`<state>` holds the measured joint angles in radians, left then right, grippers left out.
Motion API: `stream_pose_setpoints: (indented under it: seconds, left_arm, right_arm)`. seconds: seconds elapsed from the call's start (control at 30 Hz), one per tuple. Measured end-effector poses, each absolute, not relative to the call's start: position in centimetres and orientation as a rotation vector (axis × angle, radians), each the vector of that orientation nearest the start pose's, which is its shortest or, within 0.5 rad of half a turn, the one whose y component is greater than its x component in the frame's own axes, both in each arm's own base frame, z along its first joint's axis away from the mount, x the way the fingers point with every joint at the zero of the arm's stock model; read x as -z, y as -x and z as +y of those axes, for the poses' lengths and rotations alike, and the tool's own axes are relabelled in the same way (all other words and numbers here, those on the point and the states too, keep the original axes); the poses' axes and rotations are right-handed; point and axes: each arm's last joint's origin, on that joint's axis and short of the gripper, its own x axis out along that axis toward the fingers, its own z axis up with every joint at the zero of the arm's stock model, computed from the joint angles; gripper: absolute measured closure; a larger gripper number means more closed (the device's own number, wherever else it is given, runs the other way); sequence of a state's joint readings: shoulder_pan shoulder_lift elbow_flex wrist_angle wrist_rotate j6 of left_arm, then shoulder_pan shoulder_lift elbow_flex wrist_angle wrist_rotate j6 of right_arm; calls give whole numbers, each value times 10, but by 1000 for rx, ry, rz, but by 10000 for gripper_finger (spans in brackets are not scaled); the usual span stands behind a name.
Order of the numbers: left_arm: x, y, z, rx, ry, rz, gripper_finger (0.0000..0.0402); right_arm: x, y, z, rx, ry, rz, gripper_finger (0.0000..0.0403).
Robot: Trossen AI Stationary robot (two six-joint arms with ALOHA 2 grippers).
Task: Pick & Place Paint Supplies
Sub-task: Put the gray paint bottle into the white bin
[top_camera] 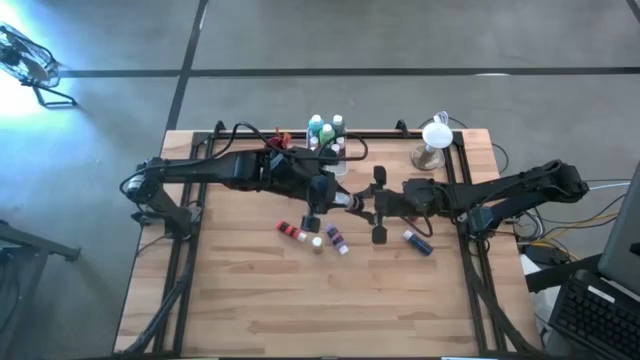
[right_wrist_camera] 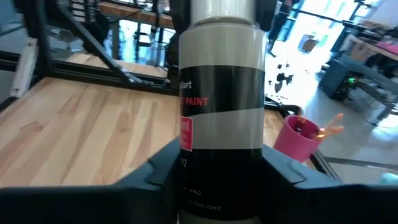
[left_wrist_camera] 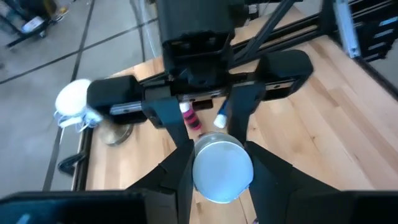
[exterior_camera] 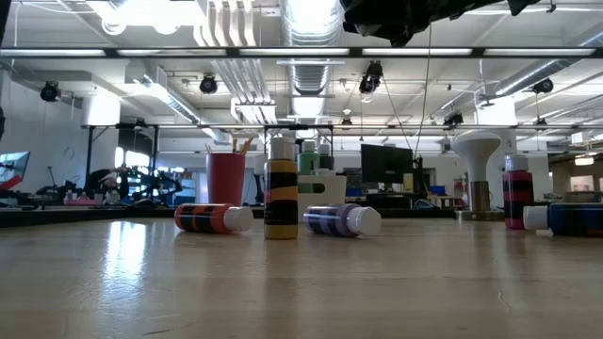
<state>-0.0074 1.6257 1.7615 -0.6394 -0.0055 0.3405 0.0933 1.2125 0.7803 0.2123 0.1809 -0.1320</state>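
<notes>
From above: left gripper [top_camera: 335, 199] and right gripper [top_camera: 363, 208] tip to tip over the middle of the wooden table [top_camera: 250, 300], with the grey paint bottle [top_camera: 350, 204] between them, clear of the boards and mostly hidden by the dark fingers. Just nearer the front edge, lying on the wood, a red bottle [top_camera: 289, 230] and a purple bottle [top_camera: 337, 238], with a white-capped yellow bottle [top_camera: 317, 243] upright between them; off to the right, under the right arm, a blue bottle [top_camera: 418, 241] on its side. At the back edge, green and teal bottles [top_camera: 325, 131] bunched together, and a white lamp-like stand [top_camera: 435, 140] at the back right corner. At table height: the right gripper's dark fingers at the top edge, and the red bottle [exterior_camera: 212, 217], the yellow bottle [exterior_camera: 281, 198], the purple bottle [exterior_camera: 341, 220] and the blue bottle [exterior_camera: 565, 218] in a row, plus an upright pink bottle [exterior_camera: 515, 193] and, farther back, the magenta cup [exterior_camera: 226, 179] holding paintbrushes [exterior_camera: 243, 144]. Through the left wrist: left gripper [left_wrist_camera: 222, 180] clamped on the grey paint bottle [left_wrist_camera: 222, 165] at its white cap, one dark finger tight against each side; opposite, right gripper [left_wrist_camera: 208, 138] reaching in to the same bottle. Through the right wrist: right gripper [right_wrist_camera: 217, 186] opening around the lower body of the grey paint bottle [right_wrist_camera: 221, 118], black-banded label facing the lens, bottle upright between the fingers; behind, near the table's rail, the magenta cup [right_wrist_camera: 298, 138] with orange paintbrushes [right_wrist_camera: 326, 127] sticking out.
</notes>
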Motion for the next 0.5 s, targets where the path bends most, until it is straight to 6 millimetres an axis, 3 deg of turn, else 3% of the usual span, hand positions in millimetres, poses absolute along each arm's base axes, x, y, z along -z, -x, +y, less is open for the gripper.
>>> stream_pose_setpoints:
  seconds: [0.23, 0.5]
  left_arm:
    - [-410, -352, 6, -85, -335, 559, 280]
    - [-406, -356, 38, -312, -221, 569, 280]
  right_arm:
    - [-281, -260, 15, 228, 148, 287, 151]
    - [-284, -238, 5, 533, 38, 333, 113]
